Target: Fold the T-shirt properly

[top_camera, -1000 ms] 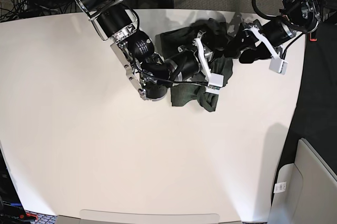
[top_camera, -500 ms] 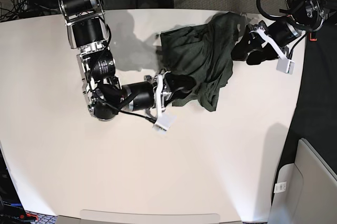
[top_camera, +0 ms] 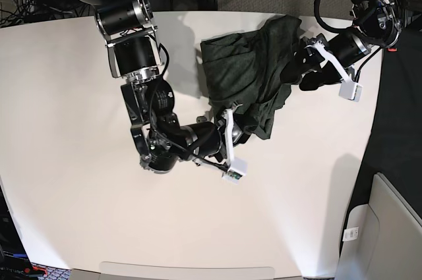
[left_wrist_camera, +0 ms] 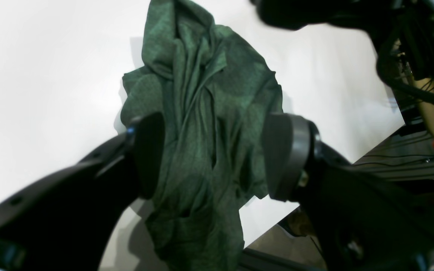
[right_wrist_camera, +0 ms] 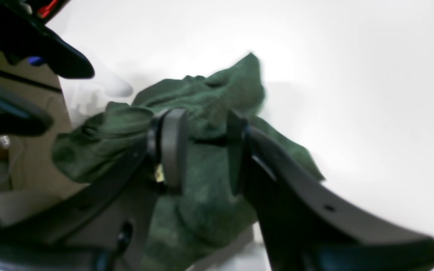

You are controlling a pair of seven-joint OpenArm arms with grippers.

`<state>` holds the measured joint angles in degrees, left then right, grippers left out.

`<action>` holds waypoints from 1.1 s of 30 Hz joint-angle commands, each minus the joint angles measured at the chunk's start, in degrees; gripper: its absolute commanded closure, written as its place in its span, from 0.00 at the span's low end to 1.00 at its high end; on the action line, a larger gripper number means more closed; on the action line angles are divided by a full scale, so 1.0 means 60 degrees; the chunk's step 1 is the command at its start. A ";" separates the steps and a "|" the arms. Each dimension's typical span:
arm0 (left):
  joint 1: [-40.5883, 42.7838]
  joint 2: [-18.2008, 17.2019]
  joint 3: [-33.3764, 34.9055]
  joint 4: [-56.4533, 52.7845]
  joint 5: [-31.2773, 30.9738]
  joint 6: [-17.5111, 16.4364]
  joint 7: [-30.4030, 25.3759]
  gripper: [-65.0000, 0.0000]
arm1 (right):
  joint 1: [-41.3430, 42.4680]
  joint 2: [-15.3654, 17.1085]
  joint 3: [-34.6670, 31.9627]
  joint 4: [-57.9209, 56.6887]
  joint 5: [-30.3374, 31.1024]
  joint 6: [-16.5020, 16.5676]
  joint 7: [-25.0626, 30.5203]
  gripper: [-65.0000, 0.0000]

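On the left of the base view, the right gripper hovers well above the near edge of the one dark olive-green heathered knit T-shirt, its jaws drawn fairly narrow, with cloth visible beyond them in the right wrist view; they do not pinch it. The shirt lies crumpled at the far right of the single white rounded worktop. Thin, soft and light, it will likely sag and slide, so hems or shoulder seams seem the better places to hold. At the right, the left gripper has jaws spread wide above the shirt, apparently not clamped. Two arms, one garment.
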<state>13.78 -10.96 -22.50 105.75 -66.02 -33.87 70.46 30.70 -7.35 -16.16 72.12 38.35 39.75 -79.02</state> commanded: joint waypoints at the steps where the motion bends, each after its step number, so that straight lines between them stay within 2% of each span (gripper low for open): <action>1: -0.0033 -0.0071 -0.0081 0.0154 -0.0228 -0.0048 -0.0116 0.39 | 0.0283 -0.0232 -0.0053 -0.0129 0.0063 0.0042 0.0255 0.75; 6: 0.0128 -0.0115 -0.0125 0.0198 -0.0242 -0.0062 -0.0146 0.39 | 0.0298 -0.0274 -0.0537 -0.1067 -0.0098 0.0042 0.0885 0.75; 14: 0.0231 -0.0115 -0.0125 0.0184 -0.0242 -0.0062 -0.0160 0.39 | 0.0239 -0.0274 -0.1460 -0.1184 -0.0025 0.0042 0.1500 0.75; 19: 0.0231 -0.0115 -0.0184 0.0169 -0.0228 -0.0062 -0.0160 0.39 | 0.0239 -0.0274 -0.2149 -0.1199 0.1572 0.0042 0.1779 0.75; 23: 0.0421 -0.0056 -0.0828 0.0154 -0.0228 -0.0062 -0.0160 0.39 | 0.0224 -0.0274 -0.2398 -0.1199 0.2217 0.0042 0.1852 0.75; 29: 0.0450 -0.0085 -0.1400 0.0154 -0.0272 -0.0077 -0.0087 0.39 | 0.0195 -0.0274 -0.2237 -0.1096 0.2803 0.0042 0.1793 0.75; 33: 0.0597 -0.0115 -0.1151 0.0330 -0.0301 -0.0092 -0.0087 0.39 | 0.0210 -0.0274 -0.1270 -0.0803 0.3184 0.0042 0.1779 0.75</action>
<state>17.65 -11.03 -29.56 106.37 -66.22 -34.06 70.48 30.04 -8.47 -24.03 66.04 55.59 39.66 -69.76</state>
